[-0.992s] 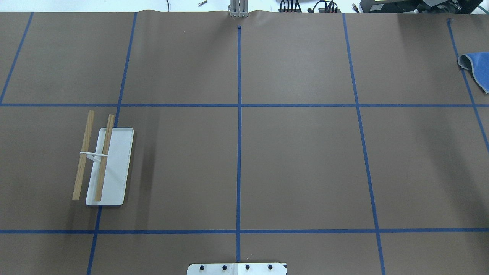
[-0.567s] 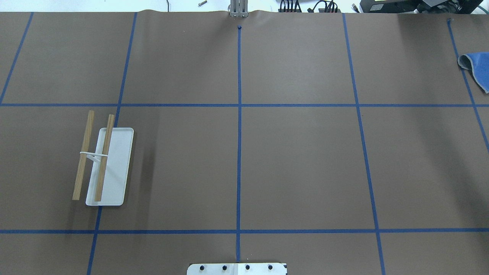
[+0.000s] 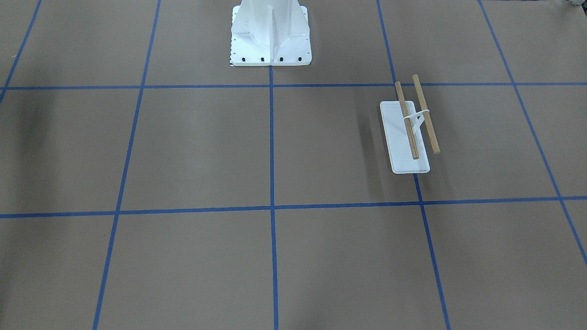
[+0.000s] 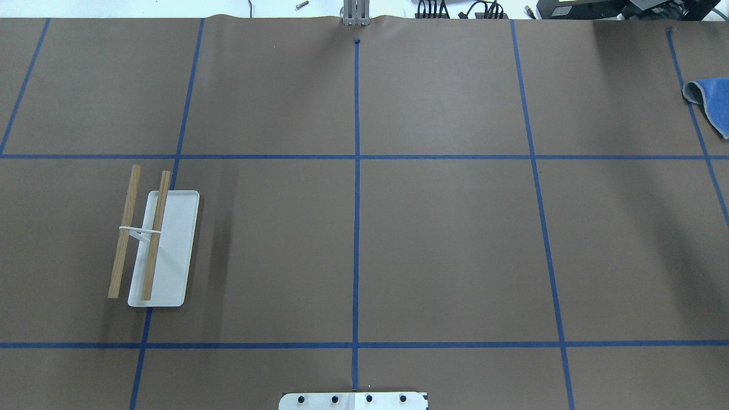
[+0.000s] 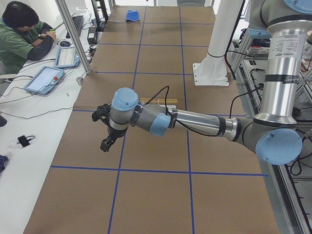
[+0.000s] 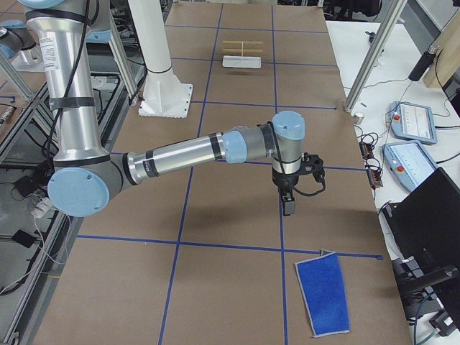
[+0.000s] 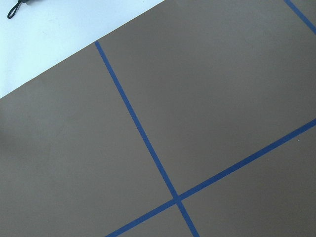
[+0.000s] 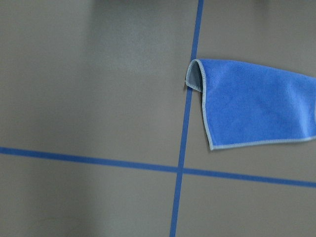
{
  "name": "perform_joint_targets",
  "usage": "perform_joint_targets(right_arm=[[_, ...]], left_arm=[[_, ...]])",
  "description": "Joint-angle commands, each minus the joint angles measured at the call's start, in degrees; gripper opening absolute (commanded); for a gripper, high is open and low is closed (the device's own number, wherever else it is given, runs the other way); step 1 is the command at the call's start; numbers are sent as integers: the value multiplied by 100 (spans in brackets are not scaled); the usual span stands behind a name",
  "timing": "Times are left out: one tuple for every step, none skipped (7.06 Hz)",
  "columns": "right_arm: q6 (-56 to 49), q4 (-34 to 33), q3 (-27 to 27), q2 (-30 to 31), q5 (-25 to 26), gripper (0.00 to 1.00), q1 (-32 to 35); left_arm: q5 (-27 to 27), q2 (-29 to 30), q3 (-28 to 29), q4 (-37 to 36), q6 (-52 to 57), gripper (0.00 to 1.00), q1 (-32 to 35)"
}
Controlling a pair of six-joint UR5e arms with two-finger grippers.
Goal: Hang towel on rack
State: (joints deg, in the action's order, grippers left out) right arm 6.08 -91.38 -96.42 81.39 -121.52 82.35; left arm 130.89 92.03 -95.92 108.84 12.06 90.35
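While the towel (image 6: 322,292) lies ungrasped on the worktop (image 6: 230,287), near and below the right jaws, reaching's judged the step; jaws apart or together can't be told, lowering onto its edge is needed

Left arm (image 5: 195,124) reaches across the table (image 5: 156,195), left gripper (image 5: 105,139) pointing down above it; jaw state unclear. Rack (image 5: 158,101) sits just behind the forearm, partly hidden; towel (image 5: 132,15) lies at the far end, well apart. Person (image 5: 22,36) in green sits at the side desk.
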Motion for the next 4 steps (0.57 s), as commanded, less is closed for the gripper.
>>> perform_joint_targets(right_arm=[[7,2145,2332,-726,576,100,-447],[24,3204,3739,-1252,612,100,-552],[51,3850,4649,-1579,847,100,-623],[60,3961,4928,-1687,1093,100,-719]], left_arm=[[-3,-106,21,172,-11,99,0],[-3,-150,21,243,-19,99,0],[-3,-168,4,252,-19,99,0],[-3,-177,-5,252,-19,99,0]])
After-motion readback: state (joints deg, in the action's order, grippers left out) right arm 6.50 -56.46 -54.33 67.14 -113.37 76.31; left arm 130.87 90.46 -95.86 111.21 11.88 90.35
